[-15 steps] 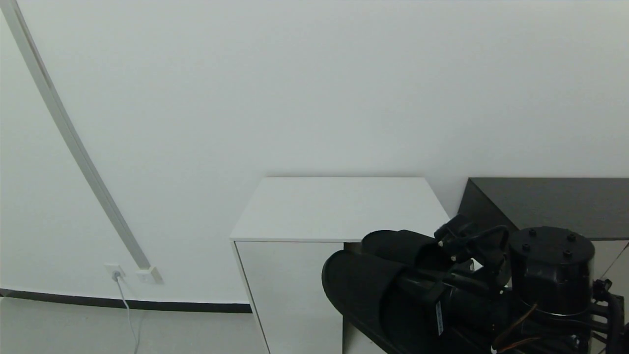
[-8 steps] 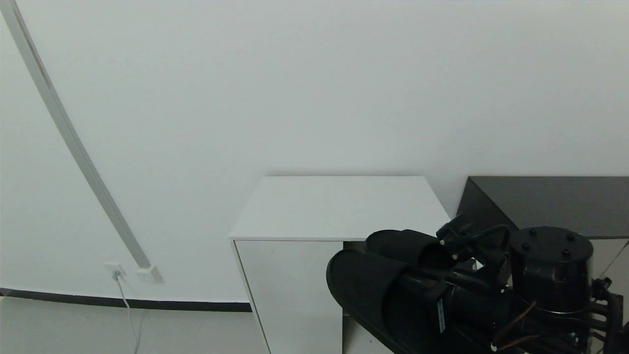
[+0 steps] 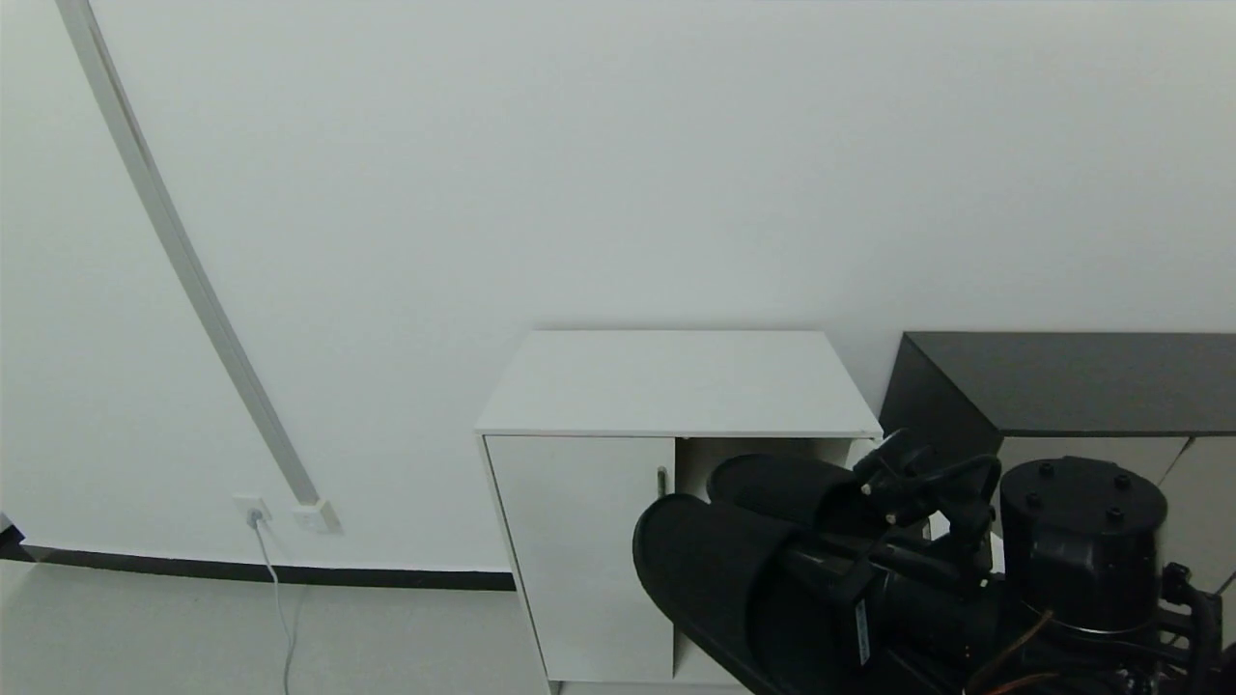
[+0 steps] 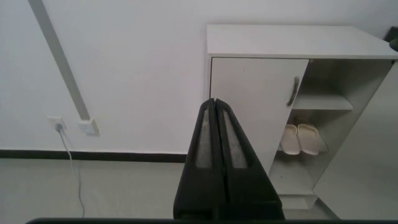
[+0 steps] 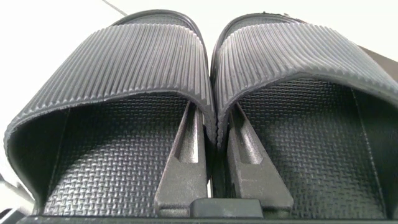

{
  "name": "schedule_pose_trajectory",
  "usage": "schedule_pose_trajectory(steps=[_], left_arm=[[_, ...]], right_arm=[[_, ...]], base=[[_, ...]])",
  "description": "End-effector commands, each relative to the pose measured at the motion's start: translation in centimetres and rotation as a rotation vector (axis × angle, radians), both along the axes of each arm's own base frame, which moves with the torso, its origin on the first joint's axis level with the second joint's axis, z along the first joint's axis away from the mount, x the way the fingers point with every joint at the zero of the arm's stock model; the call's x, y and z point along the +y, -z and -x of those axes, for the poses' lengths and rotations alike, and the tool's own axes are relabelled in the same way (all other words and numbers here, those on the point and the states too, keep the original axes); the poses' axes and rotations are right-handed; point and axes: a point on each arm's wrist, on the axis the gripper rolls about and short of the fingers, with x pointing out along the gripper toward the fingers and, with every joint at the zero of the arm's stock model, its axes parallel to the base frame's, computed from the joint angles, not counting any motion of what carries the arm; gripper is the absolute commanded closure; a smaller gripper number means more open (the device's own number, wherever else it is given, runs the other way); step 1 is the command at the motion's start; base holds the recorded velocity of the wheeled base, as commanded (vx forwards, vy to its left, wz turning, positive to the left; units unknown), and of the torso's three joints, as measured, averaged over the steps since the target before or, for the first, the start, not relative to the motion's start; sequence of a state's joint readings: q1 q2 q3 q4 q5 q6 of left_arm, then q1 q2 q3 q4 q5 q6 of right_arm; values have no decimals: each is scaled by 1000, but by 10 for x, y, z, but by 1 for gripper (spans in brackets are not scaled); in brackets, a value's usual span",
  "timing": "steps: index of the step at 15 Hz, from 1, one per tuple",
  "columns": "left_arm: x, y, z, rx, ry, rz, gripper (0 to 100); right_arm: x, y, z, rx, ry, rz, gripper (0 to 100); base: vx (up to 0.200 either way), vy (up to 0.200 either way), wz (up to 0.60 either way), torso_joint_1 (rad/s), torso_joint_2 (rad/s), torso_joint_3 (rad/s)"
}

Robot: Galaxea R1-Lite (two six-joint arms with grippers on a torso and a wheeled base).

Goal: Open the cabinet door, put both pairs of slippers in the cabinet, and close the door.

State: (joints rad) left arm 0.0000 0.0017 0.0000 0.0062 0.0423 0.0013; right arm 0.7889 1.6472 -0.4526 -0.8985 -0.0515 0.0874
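The white cabinet [image 3: 666, 381] stands against the wall, its left door [image 3: 579, 550] closed and its right half [image 4: 336, 81] open, showing shelves. A cream pair of slippers [image 4: 301, 138] lies on a lower shelf. My right gripper [image 5: 212, 124] is shut on the black pair of slippers [image 5: 155, 68], pinching their inner edges together. In the head view the black slippers [image 3: 734, 569] hang low at the right, in front of the cabinet's open half. My left gripper [image 4: 214, 143] is shut with nothing in it and points toward the cabinet's closed door [image 4: 255, 106].
A black-topped unit [image 3: 1062, 381] stands directly right of the cabinet. A grey conduit [image 3: 183, 251] runs down the wall to a socket [image 3: 253, 509] with a cable hanging to the floor. Bare floor [image 3: 193, 637] lies left of the cabinet.
The head camera has shifted, so the cabinet sits smaller and slightly higher and more of its front and open half shows. The black slippers stay in the right gripper.
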Motion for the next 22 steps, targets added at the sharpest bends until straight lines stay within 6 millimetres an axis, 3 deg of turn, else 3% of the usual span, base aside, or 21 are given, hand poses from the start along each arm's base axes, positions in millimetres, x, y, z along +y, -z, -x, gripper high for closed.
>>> schedule_pose_trajectory(steps=[1, 14, 22], left_arm=[[0, 0, 0, 0, -1, 0, 100], [0, 0, 0, 0, 1, -2, 100], [0, 0, 0, 0, -1, -2, 100]], right_arm=[[2, 7, -1, 19, 0, 20, 100], [3, 12, -3, 28, 0, 28, 100], [2, 16, -2, 39, 1, 39, 100]], base=[[0, 0, 0, 0, 0, 0], [0, 0, 0, 0, 0, 0], [0, 0, 0, -143, 330, 176]])
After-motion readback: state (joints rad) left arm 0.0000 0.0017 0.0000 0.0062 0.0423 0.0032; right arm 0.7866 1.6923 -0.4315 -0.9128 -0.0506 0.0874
